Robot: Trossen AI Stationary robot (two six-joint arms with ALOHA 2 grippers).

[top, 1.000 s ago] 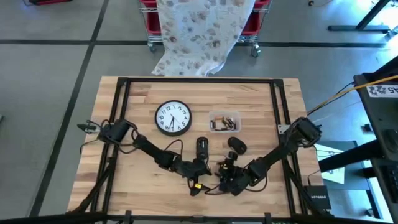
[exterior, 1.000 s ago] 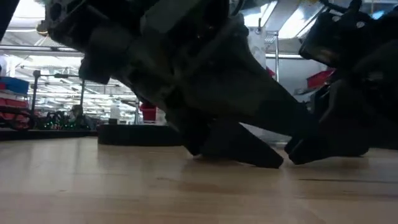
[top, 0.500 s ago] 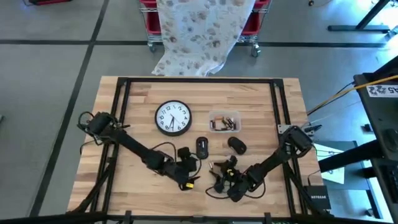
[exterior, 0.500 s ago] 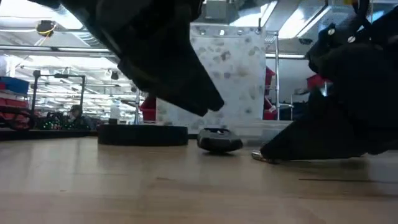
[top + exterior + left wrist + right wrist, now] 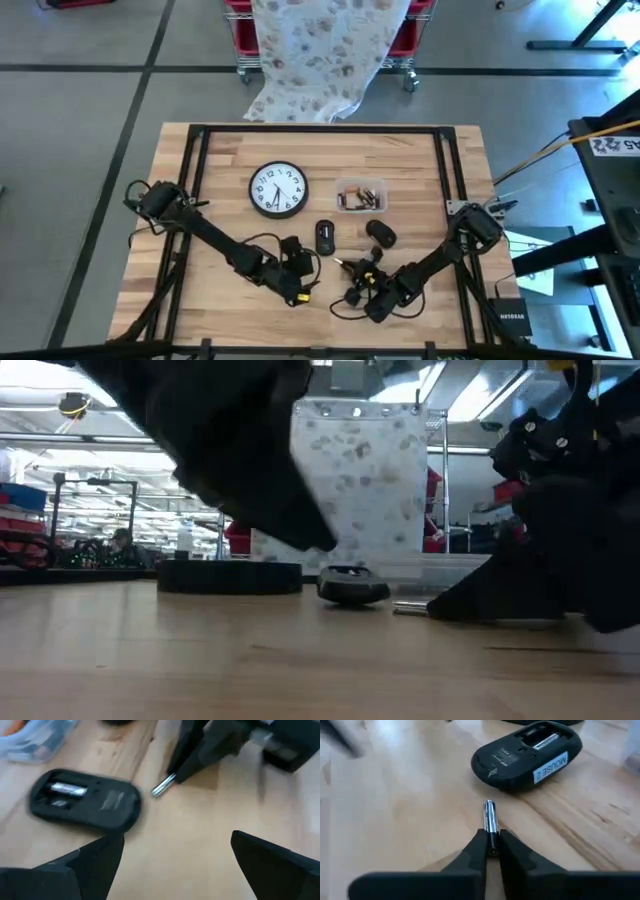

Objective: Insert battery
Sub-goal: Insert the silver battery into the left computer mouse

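Left claw (image 5: pixel 296 262) back; mouse (image 5: pixel 527 754) "MOUSE 2".

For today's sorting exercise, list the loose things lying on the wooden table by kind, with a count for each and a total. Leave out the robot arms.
Wall clock: 1
Clear tray of batteries: 1
Upturned mouse with open battery bay: 1
Mouse cover: 1
Battery held in right gripper: 1
Total: 5
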